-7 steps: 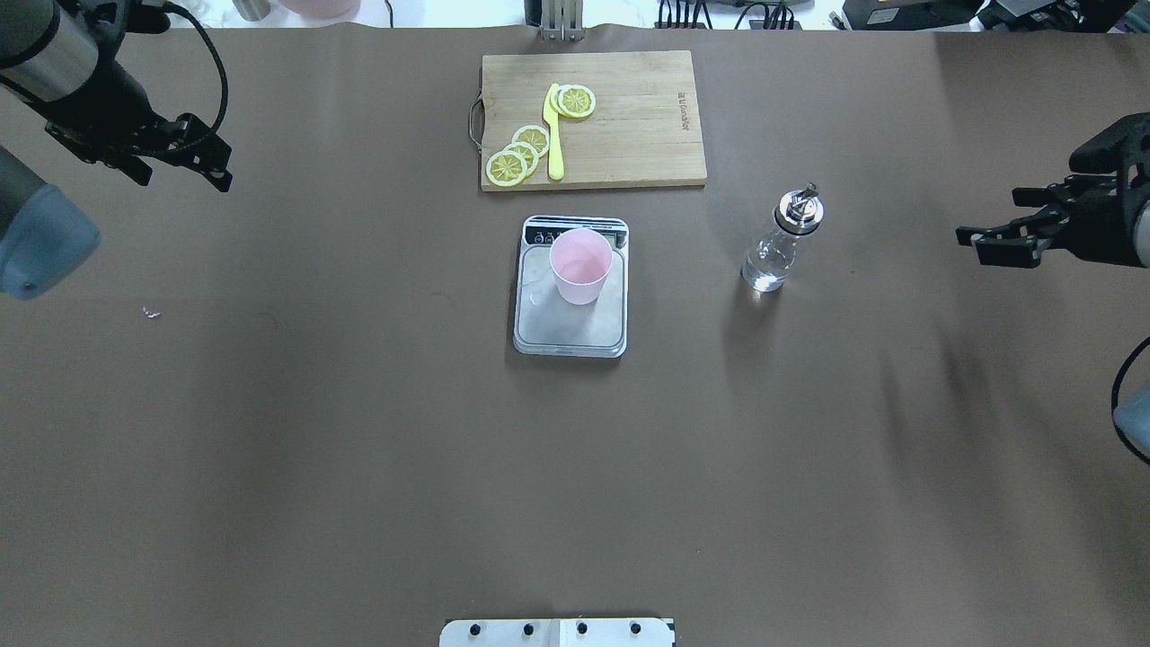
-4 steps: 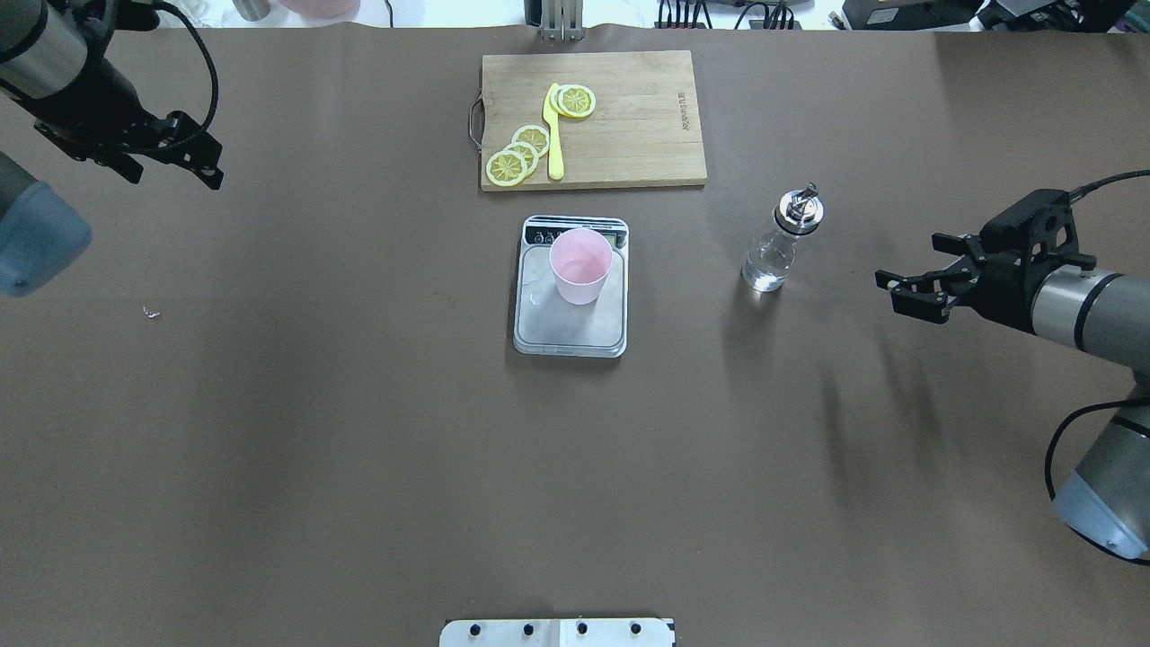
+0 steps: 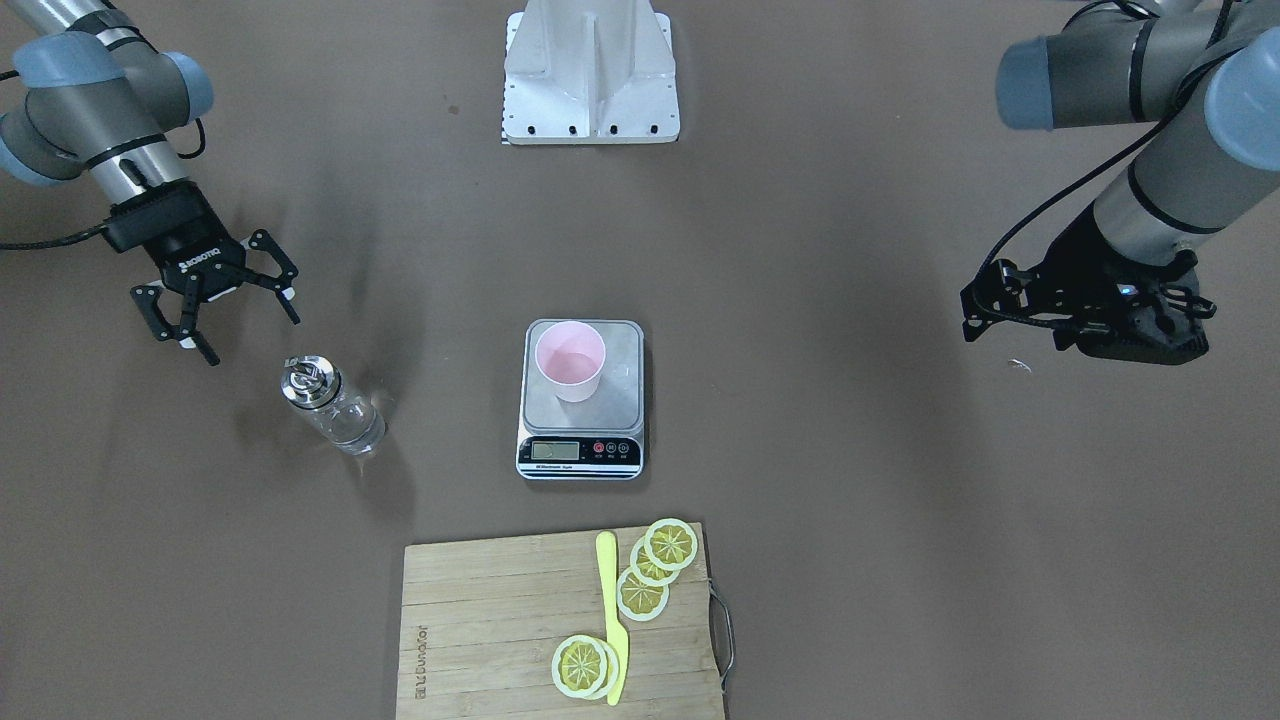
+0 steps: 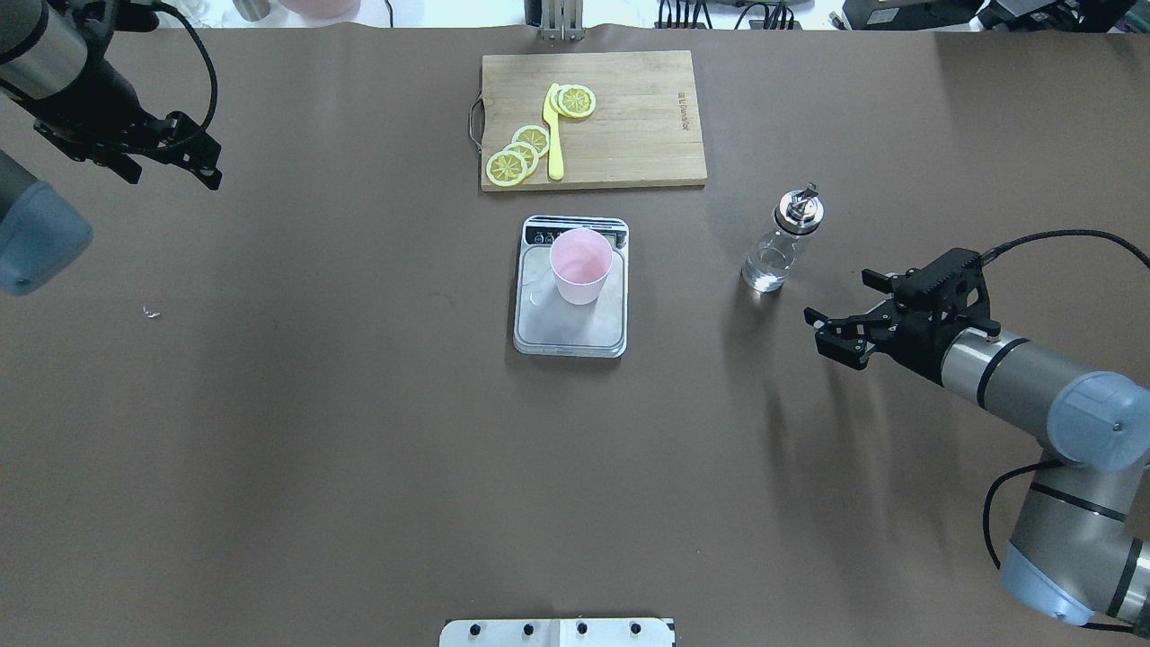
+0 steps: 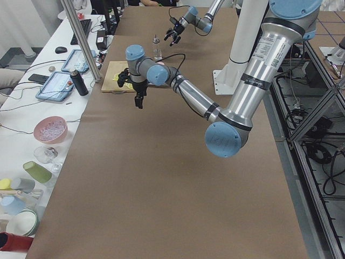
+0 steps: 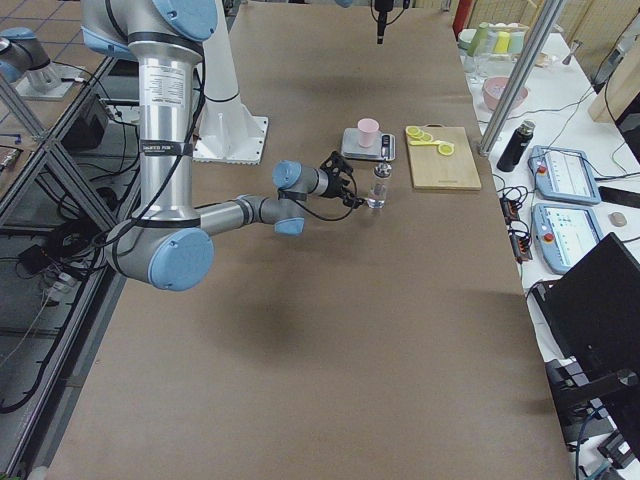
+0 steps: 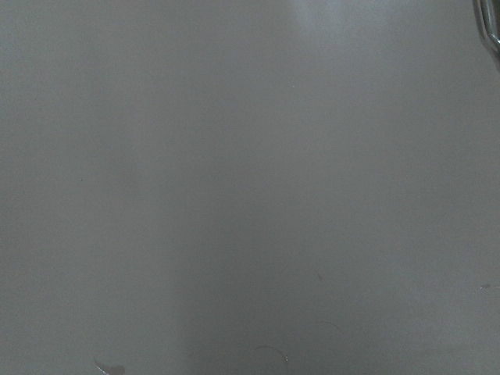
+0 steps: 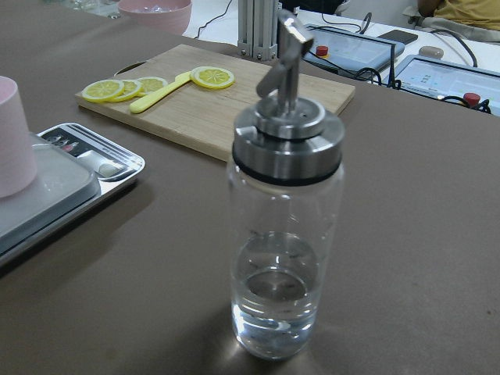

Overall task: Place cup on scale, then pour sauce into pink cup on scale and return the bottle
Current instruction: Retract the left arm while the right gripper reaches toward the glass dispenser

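Observation:
The pale pink cup (image 4: pixel 581 265) stands upright on the silver scale (image 4: pixel 566 332), near its display end; it also shows in the front view (image 3: pixel 570 362). The clear glass bottle (image 4: pixel 780 241) with a metal spout stands upright on the table right of the scale and holds a little clear liquid. My right gripper (image 4: pixel 840 304) is open and empty, a short way from the bottle, not touching it. The right wrist view shows the bottle (image 8: pixel 285 234) close and centred. My left gripper (image 4: pixel 175 172) is open and empty, far left.
A wooden cutting board (image 4: pixel 629 117) with lemon slices (image 4: pixel 519 155) and a yellow knife (image 4: pixel 553 135) lies behind the scale. The robot's base plate (image 4: pixel 557 632) is at the near edge. The table has a smooth brown top.
My right arm has swung in from the table's right edge toward the bottle, gripper still open. The left arm has barely moved. Cup, scale and bottle have not moved.

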`<state>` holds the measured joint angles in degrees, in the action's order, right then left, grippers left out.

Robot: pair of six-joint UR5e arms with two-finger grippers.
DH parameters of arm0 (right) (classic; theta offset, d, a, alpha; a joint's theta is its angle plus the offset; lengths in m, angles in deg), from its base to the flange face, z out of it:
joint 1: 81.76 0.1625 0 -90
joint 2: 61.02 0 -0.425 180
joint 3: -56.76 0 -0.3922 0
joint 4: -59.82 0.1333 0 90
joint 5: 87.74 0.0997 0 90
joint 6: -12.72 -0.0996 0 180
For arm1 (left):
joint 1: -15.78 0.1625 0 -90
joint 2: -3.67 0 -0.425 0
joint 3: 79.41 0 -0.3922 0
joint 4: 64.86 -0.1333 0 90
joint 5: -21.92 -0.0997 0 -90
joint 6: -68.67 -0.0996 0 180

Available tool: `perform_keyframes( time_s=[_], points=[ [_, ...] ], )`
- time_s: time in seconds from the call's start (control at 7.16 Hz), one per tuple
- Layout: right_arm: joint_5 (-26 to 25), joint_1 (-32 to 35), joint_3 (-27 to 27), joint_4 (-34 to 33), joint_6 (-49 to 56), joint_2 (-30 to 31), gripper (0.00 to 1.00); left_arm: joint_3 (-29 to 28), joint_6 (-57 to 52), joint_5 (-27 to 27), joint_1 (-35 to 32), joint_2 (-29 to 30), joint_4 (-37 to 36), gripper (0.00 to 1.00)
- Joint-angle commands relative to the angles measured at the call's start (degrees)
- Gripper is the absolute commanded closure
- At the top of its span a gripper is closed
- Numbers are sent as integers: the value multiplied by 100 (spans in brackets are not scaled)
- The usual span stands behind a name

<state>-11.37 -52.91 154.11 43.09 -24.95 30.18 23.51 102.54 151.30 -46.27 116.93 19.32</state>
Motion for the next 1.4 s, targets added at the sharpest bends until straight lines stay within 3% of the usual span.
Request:
perform_keyframes(
  time_s=[0.0,0.98,1.26],
  points=[
    [-148,-117,-432,12,14,-451,4,-9,-3,0,0,4,2,2],
    [-149,147,-734,12,15,-681,7,-27,-3,-9,9,21,2,2],
    [-219,147,-1129,64,14,-989,7,-27,6,-9,9,21,2,2]
  ],
)
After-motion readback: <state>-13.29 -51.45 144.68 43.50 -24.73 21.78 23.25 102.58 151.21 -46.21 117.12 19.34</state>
